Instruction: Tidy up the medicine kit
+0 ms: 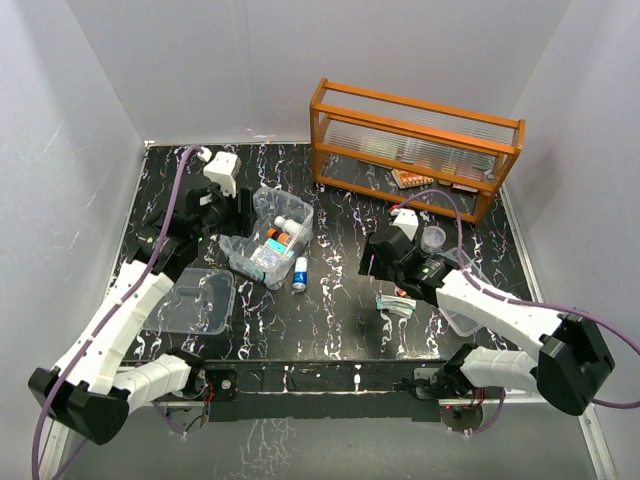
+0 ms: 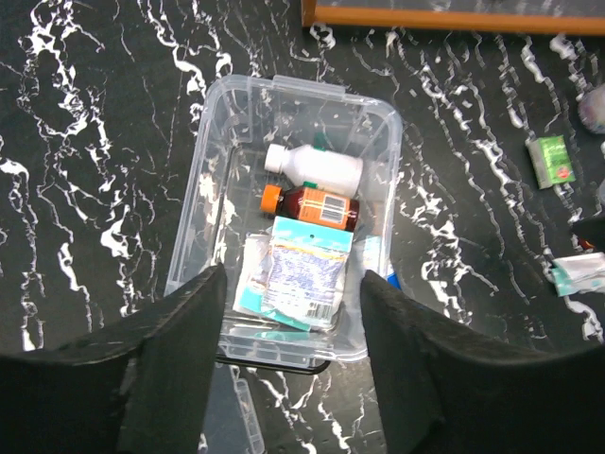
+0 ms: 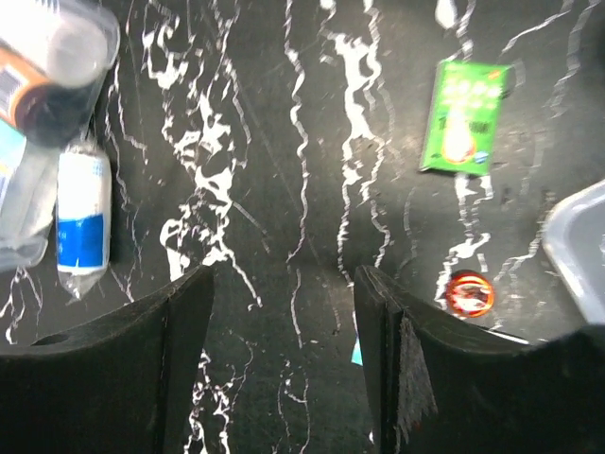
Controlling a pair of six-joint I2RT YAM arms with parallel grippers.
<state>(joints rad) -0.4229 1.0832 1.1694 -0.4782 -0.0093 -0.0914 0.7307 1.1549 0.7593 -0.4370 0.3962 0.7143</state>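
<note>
The medicine kit (image 1: 297,212) is a clear open box left of the table's middle. In the left wrist view the kit (image 2: 210,170) holds a white bottle (image 2: 317,166), a brown bottle with an orange cap (image 2: 314,204) and a printed sachet (image 2: 301,276). My left gripper (image 1: 238,212) is open and empty above the kit's near end (image 2: 293,326). The clear lid (image 1: 195,300) lies flat at the front left. My right gripper (image 1: 373,262) is open and empty over bare table (image 3: 284,326), right of the kit.
A blue-and-white tube (image 1: 300,272) (image 3: 83,222) lies beside the kit. A green box (image 3: 463,115) (image 2: 551,158), a small red round thing (image 3: 470,293), a teal packet (image 1: 397,303), a clear cup (image 1: 433,238) and a clear tub (image 1: 465,318) lie right. The orange wooden rack (image 1: 415,140) stands behind.
</note>
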